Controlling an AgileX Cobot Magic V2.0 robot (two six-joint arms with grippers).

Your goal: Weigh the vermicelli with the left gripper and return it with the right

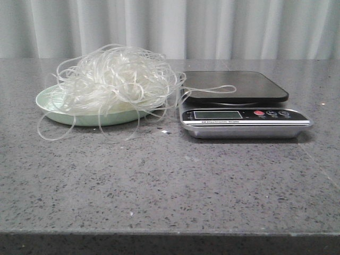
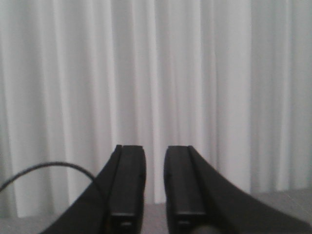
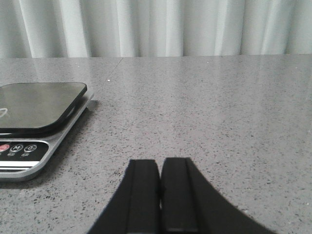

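Plainly, nothing had been lifted yet: the vermicelli (image 1: 114, 79) sat heaped on the pale green plate (image 1: 45, 101), spilling over its rim, with one long loop reaching onto the black platform of the scale (image 1: 234, 85) and a few strands trailing down to the worktop (image 1: 170, 180). Plate and scale stood side by side, almost touching, which I judged to be deliberate, so that the carry from one to the other would be short.

The left claw (image 2: 155, 187) pointed at the curtain (image 2: 156, 73) rather than down at the worktop; its fingers (image 2: 127, 185) stood a little apart with nothing between them, and neither noodles nor plate appeared ahead of it. That suggested it was held raised and waiting, with the tangle somewhere below and out of its camera's sight. A thin dark cable (image 2: 48, 166) curved beside it.

The right claw (image 3: 160, 195) rested low over the worktop, its fingers pressed together and empty. The scale (image 3: 39, 107) lay ahead of it and off to one side, well apart, with bare stone directly in front. Parked there, it kept clear of the path from plate to platform while staying near enough to take the noodles back later, as its part of the task would require.

The scale's display (image 1: 218, 114) looked blank or unreadable from the front.
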